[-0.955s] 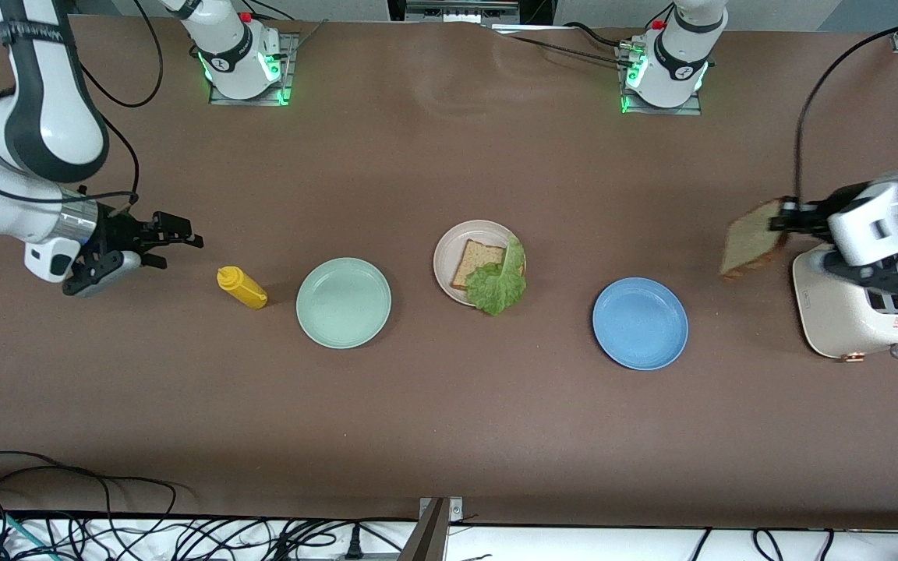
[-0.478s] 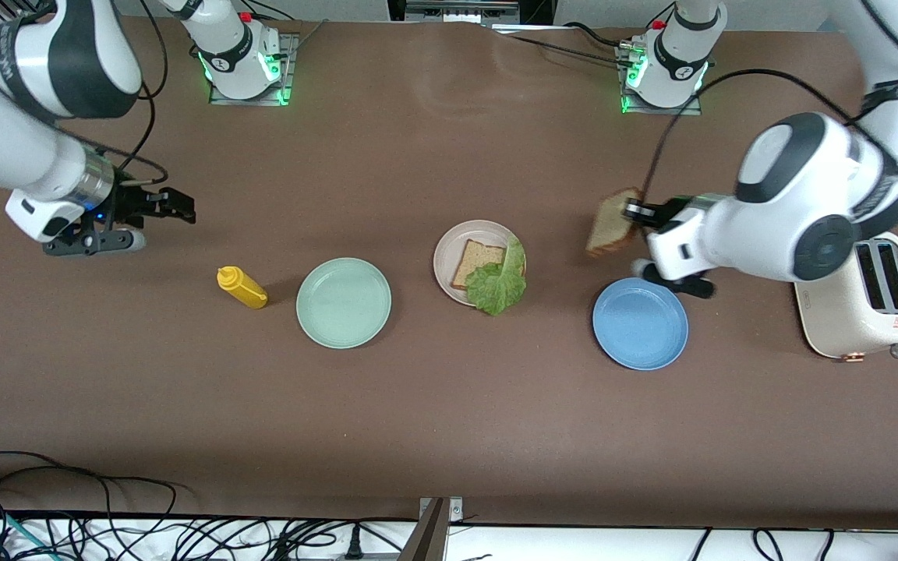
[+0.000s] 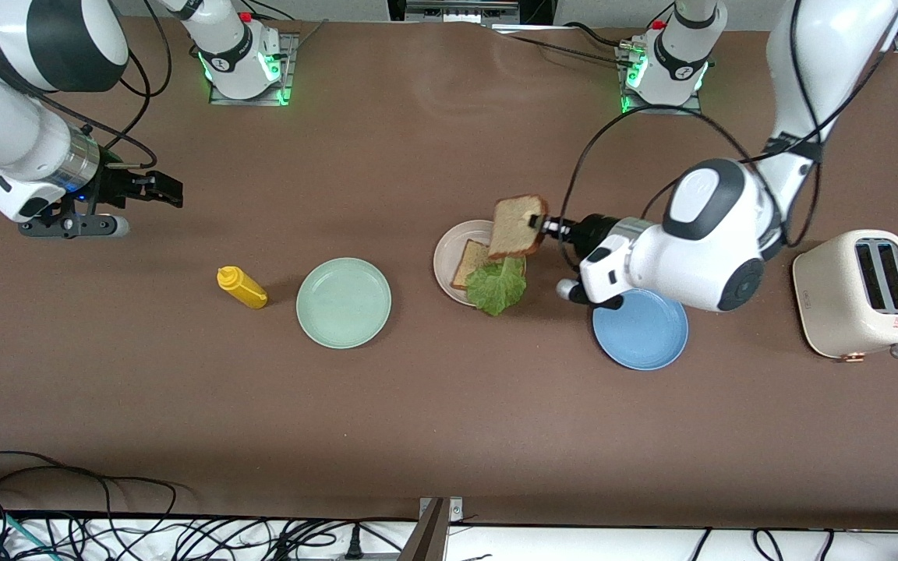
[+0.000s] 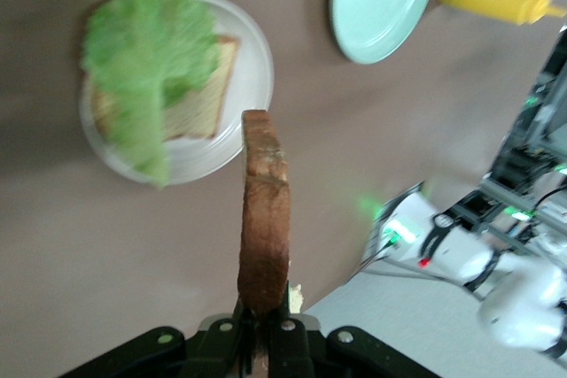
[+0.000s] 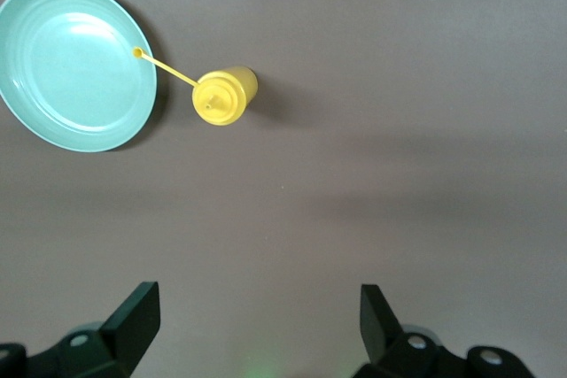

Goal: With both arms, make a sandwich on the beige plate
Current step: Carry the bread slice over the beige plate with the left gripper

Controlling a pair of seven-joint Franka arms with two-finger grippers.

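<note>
Bread slice (image 3: 517, 227), pinched by the left gripper (image 3: 536, 224), hangs over the beige plate (image 3: 449, 243); the right gripper (image 3: 162, 189) waits wide open.

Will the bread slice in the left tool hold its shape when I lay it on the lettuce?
Probably: the bread slice, pinched at one edge by the left tool, stands out straight without drooping, so it looks fairly stiff and light. The lettuce leaf looks crinkly and soft, so it may shift.

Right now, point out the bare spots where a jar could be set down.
Bare table lies nearer the front camera than the mint-green plate, beige plate and blue plate, and between the plates and the arm bases. Crowded: the beige plate, where the left gripper holds a bread slice over lettuce.
</note>
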